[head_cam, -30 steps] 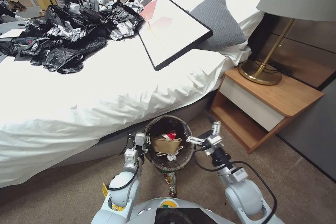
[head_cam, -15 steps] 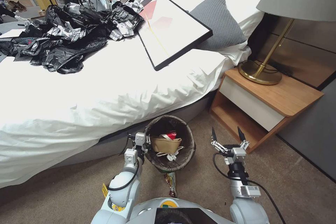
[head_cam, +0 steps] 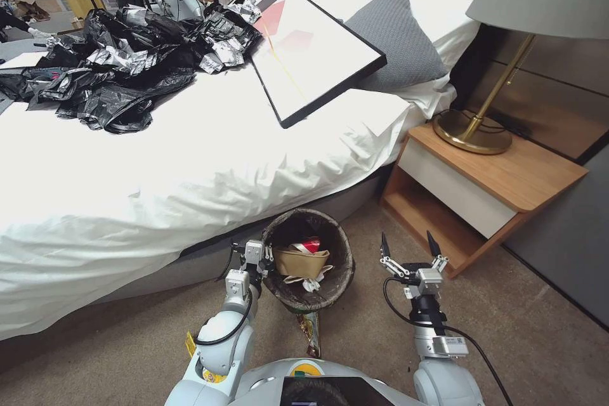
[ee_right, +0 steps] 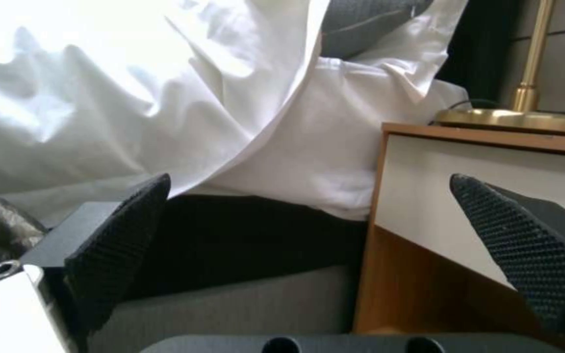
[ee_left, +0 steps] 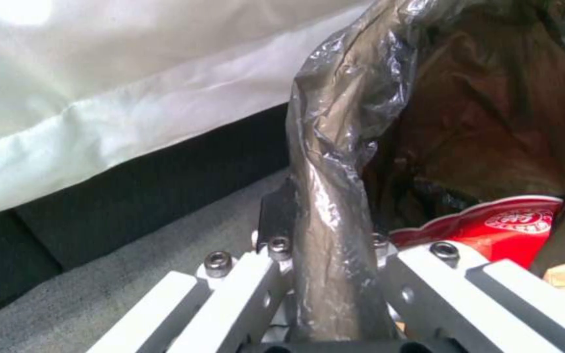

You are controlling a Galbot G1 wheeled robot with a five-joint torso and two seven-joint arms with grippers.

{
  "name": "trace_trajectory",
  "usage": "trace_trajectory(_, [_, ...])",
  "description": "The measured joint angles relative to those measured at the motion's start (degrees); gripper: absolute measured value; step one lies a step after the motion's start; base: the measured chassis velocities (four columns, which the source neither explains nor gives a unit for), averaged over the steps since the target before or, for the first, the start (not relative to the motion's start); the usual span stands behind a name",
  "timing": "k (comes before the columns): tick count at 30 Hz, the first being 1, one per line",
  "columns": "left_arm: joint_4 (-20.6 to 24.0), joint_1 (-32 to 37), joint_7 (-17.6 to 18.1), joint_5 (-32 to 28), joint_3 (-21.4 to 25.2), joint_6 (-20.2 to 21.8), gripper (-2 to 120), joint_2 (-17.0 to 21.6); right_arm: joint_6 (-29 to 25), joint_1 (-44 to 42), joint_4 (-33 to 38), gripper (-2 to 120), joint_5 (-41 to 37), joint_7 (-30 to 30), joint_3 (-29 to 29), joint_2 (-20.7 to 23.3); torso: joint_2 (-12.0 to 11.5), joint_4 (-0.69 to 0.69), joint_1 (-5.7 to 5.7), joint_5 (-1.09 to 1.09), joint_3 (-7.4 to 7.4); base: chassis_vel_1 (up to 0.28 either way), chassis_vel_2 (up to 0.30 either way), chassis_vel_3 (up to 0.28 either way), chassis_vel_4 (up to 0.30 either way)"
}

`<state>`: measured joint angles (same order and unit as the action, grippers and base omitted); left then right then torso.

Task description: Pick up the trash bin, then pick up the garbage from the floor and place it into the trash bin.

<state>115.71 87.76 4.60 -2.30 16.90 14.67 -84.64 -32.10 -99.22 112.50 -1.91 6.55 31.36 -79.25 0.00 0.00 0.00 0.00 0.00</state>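
Nearest the robot, a snack wrapper (head_cam: 310, 333) lies on the carpet (head_cam: 127, 349) just in front of its torso, touching the foot of the trash bin (head_cam: 279, 288). The trash bin stands on the floor beside the bed (head_cam: 158, 177), its dark bag folded over the rim. Inside it sit a brown paper bag (head_cam: 301, 262), a red-and-white cup (head_cam: 310, 245) and white scraps. The left gripper (head_cam: 257, 258) is at the bin's left rim; in the left wrist view its jaws are clamped on the bagged rim (ee_left: 331, 206), with the red cup (ee_left: 492, 233) just inside. The right gripper (head_cam: 409, 247) hovers to the right of the bin, apart from it, pointing toward the nightstand (head_cam: 482, 190); its 2 black fingertips (ee_right: 115, 245) stand wide apart with nothing between them. Beyond, a brass lamp (head_cam: 472, 130) stands on the nightstand. On the bed lie a framed picture (head_cam: 304, 44), a grey pillow (head_cam: 393, 38) and a heap of black plastic bags (head_cam: 114, 70).
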Motion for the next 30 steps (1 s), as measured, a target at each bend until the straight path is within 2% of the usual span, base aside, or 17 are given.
trace_trajectory(20, [0.0, 0.0, 0.0, -0.01, -0.01, 0.0, 0, 0.0, 0.3, 0.35, 0.39, 100, -0.24, -0.15, 0.09, 0.35, 0.0, 0.0, 0.0, 0.0, 0.0, 0.0, 0.0, 0.0, 0.0])
trace_trajectory(22, [0.0, 0.0, -0.01, -0.01, -0.01, 0.0, 0, 0.0, 0.55, 0.23, 0.91, 100, -1.02, -2.05, 0.27, 0.67, 0.0, -0.01, 0.0, -0.01, 0.0, 0.0, 0.0, 0.0, 0.0])
trace_trajectory(30, [0.0, 0.0, -0.01, -0.01, -0.02, 0.0, 0, -0.01, -0.97, 1.62, -0.09, 100, -1.39, -2.59, 0.02, 0.79, 0.0, -0.01, 0.0, 0.0, 0.0, 0.0, 0.0, 0.0, 0.0])
